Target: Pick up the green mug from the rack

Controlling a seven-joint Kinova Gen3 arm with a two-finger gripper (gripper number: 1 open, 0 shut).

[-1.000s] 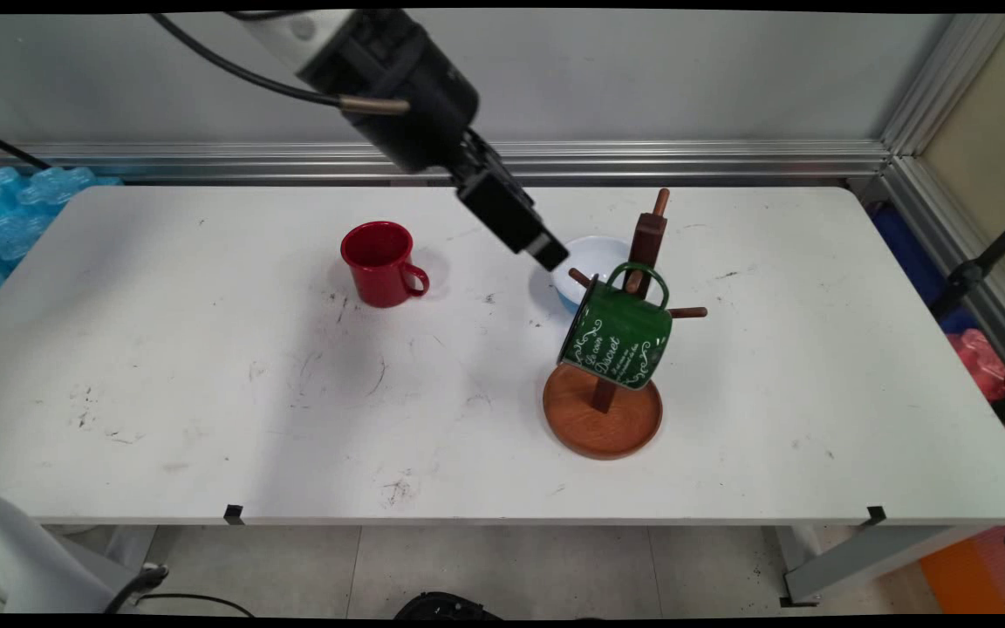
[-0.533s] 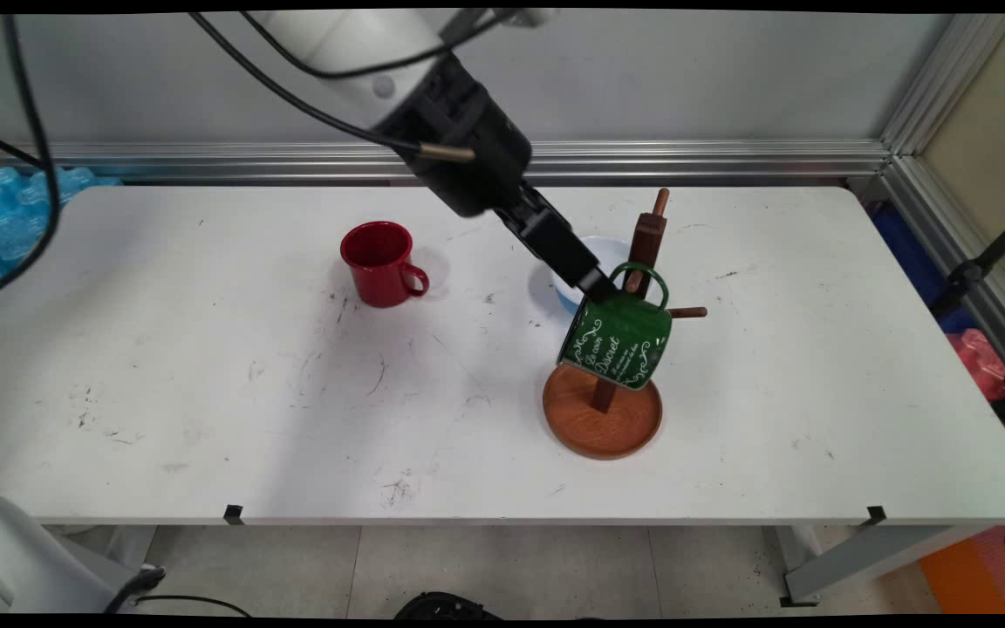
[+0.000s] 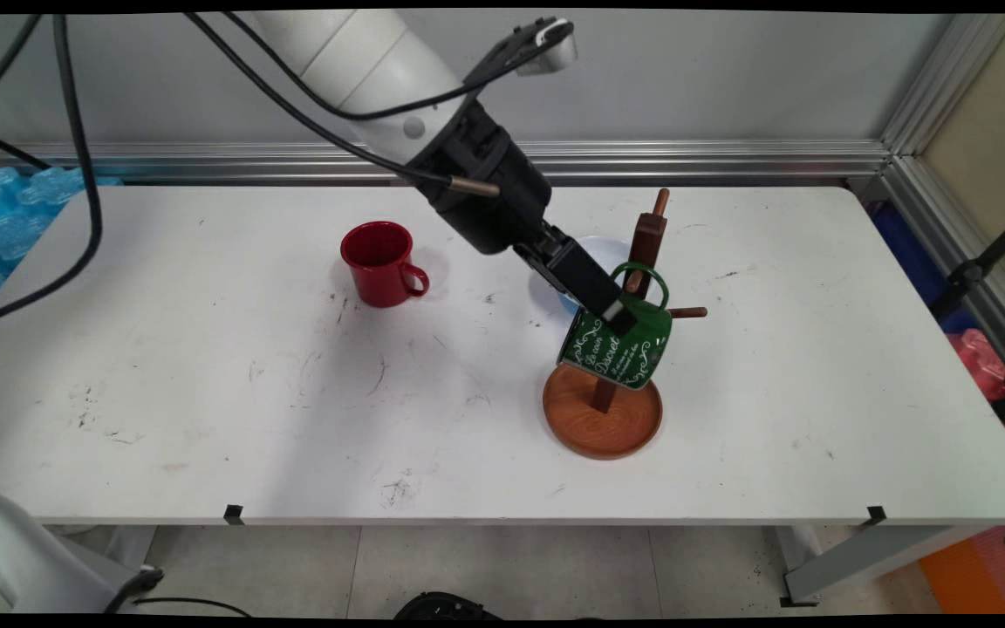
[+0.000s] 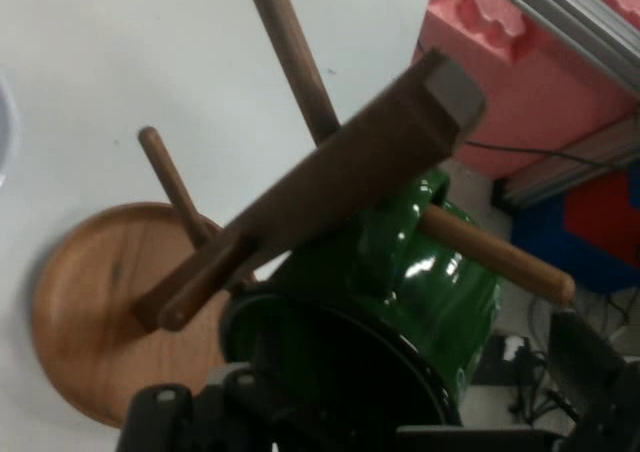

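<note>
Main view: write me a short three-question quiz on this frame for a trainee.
1. True or false: the green mug hangs on a peg of the rack.
2. Which thing is the gripper nearest? A: red mug. B: green mug. C: bowl.
3. What sits on the table just behind the rack, partly hidden by the arm?

Key: 1 true; 2 B; 3 the bowl.

On the bench [image 3: 206,419], a cup [image 3: 378,262] stands left of a peg stand [image 3: 603,419] where a mug [image 3: 620,344] hangs, a bowl [image 3: 594,255] behind it.
</note>
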